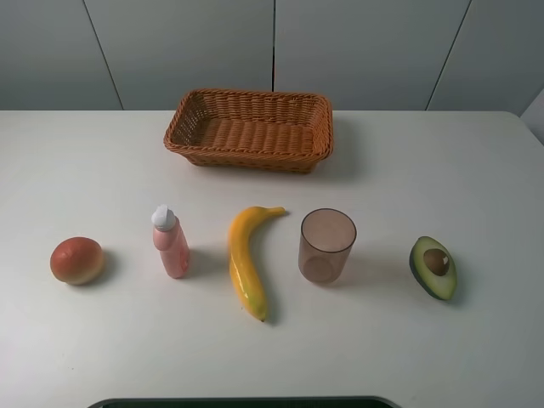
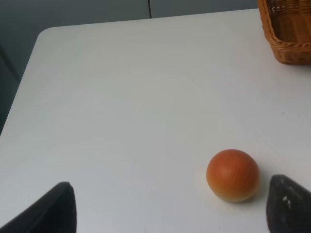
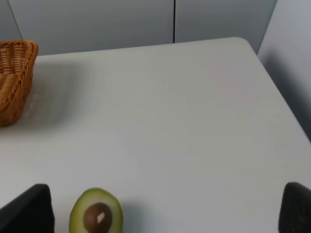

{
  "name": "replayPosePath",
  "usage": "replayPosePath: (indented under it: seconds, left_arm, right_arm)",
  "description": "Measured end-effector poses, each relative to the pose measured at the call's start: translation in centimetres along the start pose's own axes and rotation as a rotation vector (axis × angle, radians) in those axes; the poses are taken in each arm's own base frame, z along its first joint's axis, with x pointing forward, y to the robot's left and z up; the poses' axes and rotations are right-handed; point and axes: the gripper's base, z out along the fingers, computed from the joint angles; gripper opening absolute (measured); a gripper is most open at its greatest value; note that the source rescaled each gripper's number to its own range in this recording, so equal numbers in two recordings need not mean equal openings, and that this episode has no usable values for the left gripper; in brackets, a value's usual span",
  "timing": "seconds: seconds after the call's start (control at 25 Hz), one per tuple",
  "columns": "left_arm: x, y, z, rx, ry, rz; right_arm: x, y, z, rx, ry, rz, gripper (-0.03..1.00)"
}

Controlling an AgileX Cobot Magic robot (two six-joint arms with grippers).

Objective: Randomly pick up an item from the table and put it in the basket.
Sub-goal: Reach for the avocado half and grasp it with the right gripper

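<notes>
While avocado [image 1: 433, 267] lies on table [image 1: 442, 178], basket [image 1: 242, 158] shows bare woven floor.

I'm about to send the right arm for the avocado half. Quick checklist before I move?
1. Avocado half lies free on the table, pit up: ok.
2. Right gripper open and empty: ok.
3. Avocado centred between its fingers: not ok, it sits near one finger.
4. Basket empty, room inside: ok.
5. Right gripper's height above the table: well clear.
6. Left gripper away, near the round red-orange fruit: ok.
</notes>
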Motion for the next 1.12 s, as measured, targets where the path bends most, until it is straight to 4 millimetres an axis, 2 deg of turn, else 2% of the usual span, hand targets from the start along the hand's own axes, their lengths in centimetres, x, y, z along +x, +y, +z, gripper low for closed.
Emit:
replayPosePath:
  seconds: [0.12, 0.32, 0.52, 0.64, 0.76, 0.88, 1.0, 1.12]
  left_arm:
    - [0.0, 0.0, 0.0, 0.0, 0.0, 0.0]
    - [0.0, 0.0, 0.0, 0.0, 0.0, 0.0]
    - [0.0, 0.0, 0.0, 0.0, 0.0, 0.0]
    - [0.0, 0.0, 0.0, 0.0, 0.0, 0.0]
    - [0.0, 0.0, 0.0, 0.0, 0.0, 0.0]
    - [0.0, 0.0, 0.0, 0.0, 0.0, 0.0]
    - [0.0, 0.0, 0.0, 0.0, 0.0, 0.0]
    - [0.0, 0.0, 0.0, 0.0, 0.0, 0.0]
  right_arm:
    - [-1.5, 0.0, -0.2, 0.0, 0.008, -0.034, 0.99]
    - [-6.1, 0.3, 2.1, -0.036, 0.149, -0.107, 0.99]
    - [-11.5, 0.8, 6.8, -0.103, 0.309, -0.154, 0.99]
    - [-13.4, 1.3, 10.7, -0.166, 0.404, -0.141, 0.99]
    - [-13.1, 1.6, 15.2, -0.203, 0.539, -0.112, 0.99]
    - [-11.2, 1.7, 19.4, -0.219, 0.702, -0.086, 0.99]
    - [-8.6, 1.8, 22.0, -0.222, 0.811, -0.064, 0.99]
    - [-6.2, 2.0, 23.4, -0.223, 0.854, -0.04, 0.99]
